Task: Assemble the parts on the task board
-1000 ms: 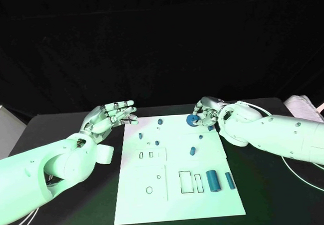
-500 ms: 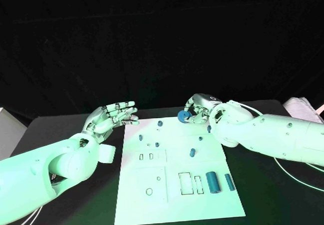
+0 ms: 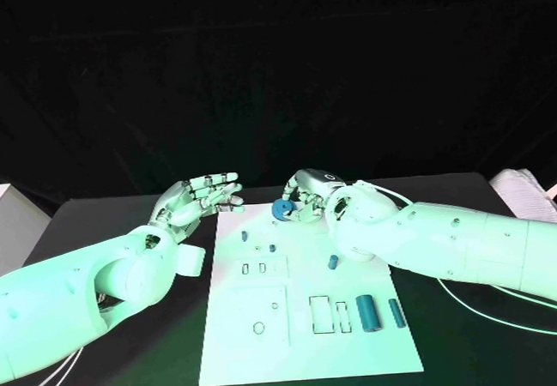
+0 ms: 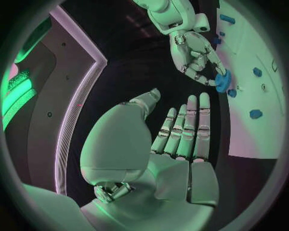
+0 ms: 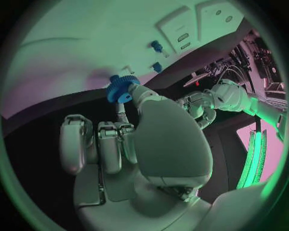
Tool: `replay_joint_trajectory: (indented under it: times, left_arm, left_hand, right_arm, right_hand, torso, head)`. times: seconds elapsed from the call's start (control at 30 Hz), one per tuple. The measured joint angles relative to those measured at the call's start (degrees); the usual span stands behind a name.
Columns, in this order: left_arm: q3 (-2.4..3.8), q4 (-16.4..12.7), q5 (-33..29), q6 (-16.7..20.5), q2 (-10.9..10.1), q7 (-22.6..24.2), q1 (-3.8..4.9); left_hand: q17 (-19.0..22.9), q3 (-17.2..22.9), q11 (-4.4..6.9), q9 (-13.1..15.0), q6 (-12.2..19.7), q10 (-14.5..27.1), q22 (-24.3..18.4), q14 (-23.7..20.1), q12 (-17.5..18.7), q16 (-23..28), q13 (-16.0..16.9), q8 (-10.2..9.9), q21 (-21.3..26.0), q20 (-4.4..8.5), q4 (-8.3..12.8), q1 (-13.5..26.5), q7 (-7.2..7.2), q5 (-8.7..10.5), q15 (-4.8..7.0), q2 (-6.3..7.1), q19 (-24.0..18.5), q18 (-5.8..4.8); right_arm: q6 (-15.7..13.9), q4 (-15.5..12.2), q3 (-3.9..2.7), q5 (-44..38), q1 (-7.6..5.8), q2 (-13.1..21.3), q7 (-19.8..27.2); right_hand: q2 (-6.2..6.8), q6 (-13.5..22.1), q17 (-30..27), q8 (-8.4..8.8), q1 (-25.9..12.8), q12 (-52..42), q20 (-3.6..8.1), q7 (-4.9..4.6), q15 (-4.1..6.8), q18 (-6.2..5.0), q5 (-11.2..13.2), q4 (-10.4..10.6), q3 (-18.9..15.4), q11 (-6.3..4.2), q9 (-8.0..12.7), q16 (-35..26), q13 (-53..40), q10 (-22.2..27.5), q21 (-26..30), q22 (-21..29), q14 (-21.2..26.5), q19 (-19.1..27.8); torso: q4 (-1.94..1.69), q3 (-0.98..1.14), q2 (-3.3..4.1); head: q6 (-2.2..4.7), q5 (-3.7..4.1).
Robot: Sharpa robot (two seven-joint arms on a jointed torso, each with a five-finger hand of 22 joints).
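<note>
Black bench [image 3: 106,218] carries the task board [image 3: 303,329]. Your right hand [image 3: 306,194] pinches the blue gear [image 3: 282,210], a small, stiff, probably light part at the board's 12 o'clock edge; hold its toothed rim. Your left hand [image 3: 199,196] is spread, holding nothing.

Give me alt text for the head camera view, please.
The right robot hand holds a small blue gear over the far edge of the white task board. The left robot hand hovers open beside the board, where several blue parts lie.

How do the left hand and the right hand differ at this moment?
The right hand pinches a blue gear over the board's far edge; the left hand holds nothing. The left hand's fingers are straight and apart beside the board; the right hand's curl inward. Both are silver.
</note>
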State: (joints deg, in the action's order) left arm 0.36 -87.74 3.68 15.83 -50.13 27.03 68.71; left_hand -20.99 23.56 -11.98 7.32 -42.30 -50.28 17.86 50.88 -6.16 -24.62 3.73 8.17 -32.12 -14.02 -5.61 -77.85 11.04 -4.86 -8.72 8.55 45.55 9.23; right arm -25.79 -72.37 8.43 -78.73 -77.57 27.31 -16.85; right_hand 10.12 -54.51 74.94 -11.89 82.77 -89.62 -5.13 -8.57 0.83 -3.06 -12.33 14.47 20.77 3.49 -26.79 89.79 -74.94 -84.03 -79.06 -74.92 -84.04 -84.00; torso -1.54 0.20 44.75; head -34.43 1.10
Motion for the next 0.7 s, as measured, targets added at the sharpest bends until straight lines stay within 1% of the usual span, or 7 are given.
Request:
replay_joint_trajectory:
  times: [0.1, 0.4, 0.53, 0.7]
  left_arm:
    - [0.00, 0.07, 0.00, -0.07, 0.02, -0.08, 0.00]
    - [-0.02, -0.03, 0.00, -0.16, 0.01, -0.27, 0.00]
    - [-0.02, -0.05, 0.00, -0.18, -0.05, -0.32, 0.00]
    - [-0.02, -0.17, 0.01, -0.19, -0.29, -0.37, 0.00]
  left_hand:
    - [0.00, 0.00, 0.00, 0.00, 0.00, 0.00, 0.03, 0.00, 0.00, 0.00, 0.00, 0.00, 0.00, 0.00, 0.00, 0.00, 0.00, 0.00, 0.00, 0.00, 0.00, 0.00]
    - [0.01, 0.00, 0.00, 0.01, 0.00, 0.00, 0.04, 0.00, 0.00, 0.00, 0.00, 0.00, 0.00, 0.00, 0.00, 0.00, 0.00, 0.00, 0.00, 0.00, 0.00, 0.00]
    - [0.01, 0.00, 0.00, 0.01, 0.08, 0.00, 0.06, 0.00, 0.00, 0.00, 0.00, 0.00, 0.00, 0.00, 0.00, 0.00, 0.08, 0.00, 0.00, 0.00, 0.00, 0.00]
    - [-0.04, 0.00, 0.00, 0.01, 0.21, 0.00, 0.10, 0.00, 0.00, 0.00, 0.00, 0.00, 0.00, 0.00, 0.00, 0.00, 0.21, 0.00, 0.00, 0.00, 0.00, 0.00]
  right_arm:
    - [0.01, 0.45, 0.04, -0.29, 0.32, -0.97, 0.04]
    - [0.03, 0.92, 0.23, -1.63, 1.53, -2.20, 0.06]
    - [0.05, 0.79, 0.30, -2.16, 1.74, -2.56, 0.06]
    - [0.03, 0.58, 0.52, -2.81, 1.85, -2.59, 0.04]
  right_hand:
    - [0.07, 0.00, 0.00, 0.00, -0.06, 0.00, 0.00, 0.00, 0.00, 0.00, 0.00, -0.01, 0.13, 0.00, 0.00, 0.00, 0.00, 0.00, 0.00, 0.00, 0.00, 0.00]
    - [0.23, 0.00, -0.01, 0.02, -0.23, 0.00, 0.00, 0.00, 0.00, 0.00, 0.02, -0.17, 0.30, 0.00, 0.12, 0.00, 0.01, 0.00, 0.00, 0.01, 0.00, 0.00]
    - [0.24, 0.00, -0.01, 0.07, -0.23, 0.00, 0.00, 0.00, -0.01, 0.00, 0.05, -0.17, 0.30, 0.00, 0.12, 0.00, 0.01, 0.00, 0.01, 0.01, 0.00, 0.00]
    - [0.39, 0.00, -0.01, 0.23, -0.38, 0.00, 0.00, 0.00, -0.01, 0.00, 0.06, -0.17, 0.30, 0.00, 0.12, 0.00, 0.02, 0.00, 0.01, 0.01, 0.00, 0.00]
  torso:
    - [0.02, -0.02, 0.00]
    - [-0.05, -0.03, 0.12]
    - [-0.04, -0.03, 0.12]
    - [-0.04, -0.03, 0.14]
  head:
    - [-0.14, -0.19]
    - [-0.47, -0.25]
    - [-0.64, -0.34]
    - [-0.68, -0.34]
